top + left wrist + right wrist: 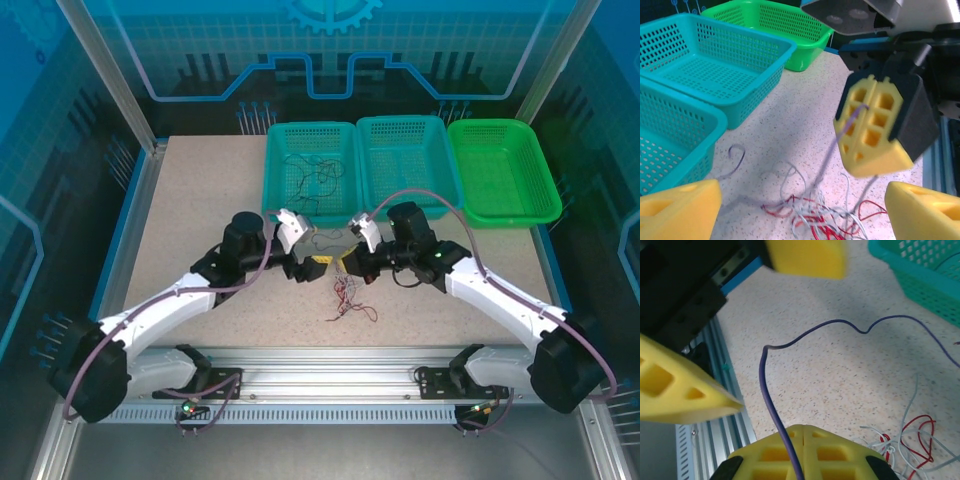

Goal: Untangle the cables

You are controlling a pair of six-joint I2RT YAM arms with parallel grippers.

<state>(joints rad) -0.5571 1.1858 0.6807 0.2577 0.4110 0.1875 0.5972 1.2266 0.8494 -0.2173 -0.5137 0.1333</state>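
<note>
Cables [345, 298] lie tangled on the table [200, 200], near both grippers: featherlight, limp, slippery. Right gripper [802, 432] is clenched on a purple strand [761, 372]; left gripper [800, 210] is spread wide. I'd pinch a loose end.

The fingers [765, 455] of my right gripper [802, 432] are matt yellow, ribbed and foam-like. The purple cable [840, 325] has a smooth, faintly shiny sheath, like the red and white cables [810, 220]. The tabletop [200, 220] is matt and speckled like stone. The teal baskets [740, 32] and green basket [500, 218] are glossy perforated plastic. The rail [330, 385] is ribbed metal.
</note>
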